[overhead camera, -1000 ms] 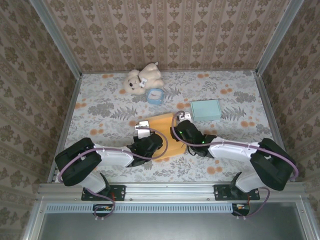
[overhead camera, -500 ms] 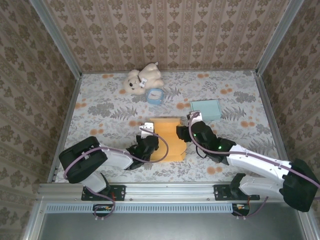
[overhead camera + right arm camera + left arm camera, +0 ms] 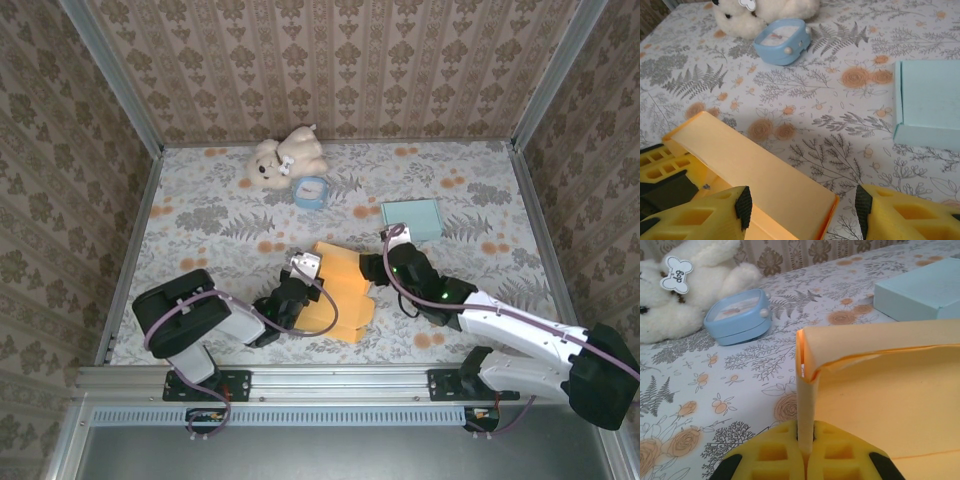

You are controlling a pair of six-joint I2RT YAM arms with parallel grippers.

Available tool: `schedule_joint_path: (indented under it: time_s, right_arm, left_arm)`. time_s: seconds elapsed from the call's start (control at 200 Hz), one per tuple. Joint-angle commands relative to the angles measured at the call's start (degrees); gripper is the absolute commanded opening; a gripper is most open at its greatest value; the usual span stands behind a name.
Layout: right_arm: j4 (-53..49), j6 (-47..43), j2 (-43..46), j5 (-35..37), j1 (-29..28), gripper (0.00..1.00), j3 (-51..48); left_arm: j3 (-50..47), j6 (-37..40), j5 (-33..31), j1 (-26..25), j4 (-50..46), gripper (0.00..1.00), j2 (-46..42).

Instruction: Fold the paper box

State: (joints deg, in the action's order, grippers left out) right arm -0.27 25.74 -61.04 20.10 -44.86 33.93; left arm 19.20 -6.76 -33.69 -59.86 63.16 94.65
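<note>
Left gripper (image 3: 805,442): pads pressed together on one thin upright wall of the paper box (image 3: 880,390), pinching it just under the wall's corner.
Paper box: orange card, part-folded, lying skewed close to the near edge of the table (image 3: 200,230), about midway along it, between the two arms.
Right gripper (image 3: 802,210): fingers spread wide, holding nothing. They straddle a long raised panel on the box's far-right side; whether they touch it I cannot tell.
Step in hand: my reading is that the left anchors one wall while the right lines up on the long panel to fold it.
Next move calls for: right fingers onto the panel near its crease, then a gentle push inward with the left wall kept upright. Thin card, likely to buckle under force.
Left wrist view: gives the pinch line and a turned-over lip at the wall's top corner, its seam gaping slightly. From the top view the wrist hides this.
Right wrist view: gives the open finger span and the panel's full length.
Top view: gives the box's skew and both arms converging on it.
Farther: teal box (image 3: 411,219) just beyond the right gripper. Small blue clock (image 3: 312,190) and plush toy (image 3: 285,155) sit by the far edge, left of centre — all apart from the work.
</note>
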Motion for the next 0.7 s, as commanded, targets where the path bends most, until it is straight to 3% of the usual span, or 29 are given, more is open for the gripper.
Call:
schedule_joint_path:
  time_s: [0.0,0.29,0.695]
  right_arm:
    - [-0.1,0.7,-0.3,1.0,0.4,0.60,-1.6]
    - [1.1,-0.2,-7.6,4.6,0.5,0.60,-1.3]
    - [3.5,-0.8,-15.6,5.7,0.5,0.58,0.1]
  left_arm:
    - [-0.5,2.8,1.7,0.5,2.9,0.00,2.2]
    - [0.0,3.0,0.1,0.5,10.2,0.00,9.8]
    - [3.8,2.8,-12.5,0.5,6.4,0.00,12.7]
